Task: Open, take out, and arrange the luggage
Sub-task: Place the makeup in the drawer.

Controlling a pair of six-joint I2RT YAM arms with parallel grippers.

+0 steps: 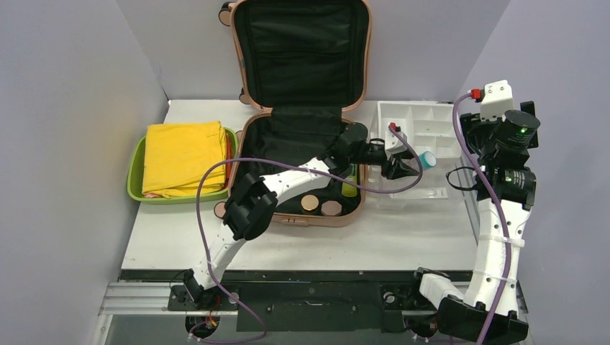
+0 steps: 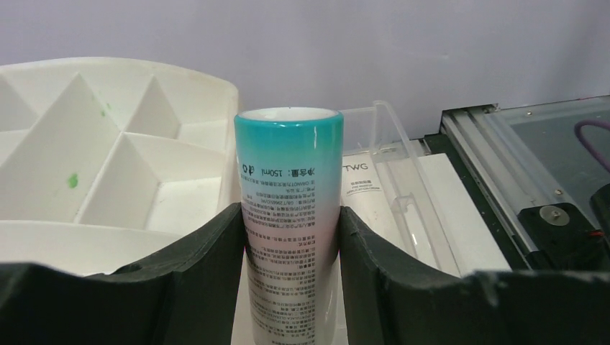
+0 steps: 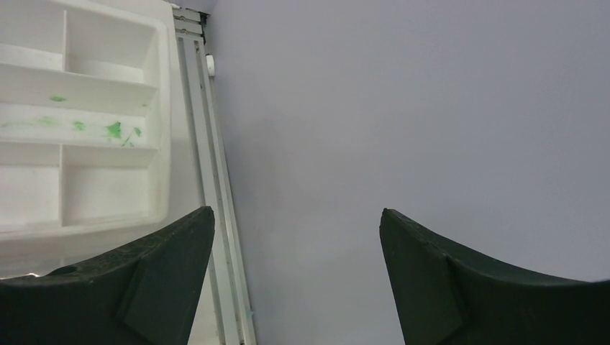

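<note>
Salmon-pink luggage [image 1: 298, 72] stands open, blk inside

The teal-and-white tube [image 2: 290, 215] carries "净含量: 150ml", printed upside down, above fine print too small to read. The white card [image 2: 374, 188] beside it reads "TWG".

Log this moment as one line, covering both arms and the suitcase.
left jaws: shut on teal bottle, by white organizer | right jaws: open, empty | luggage: open, lid upright

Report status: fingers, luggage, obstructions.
Left fingers shut on bottle by organizer. Right fingers open, empty. Luggage open, jars inside. Nothing in the way.
</note>
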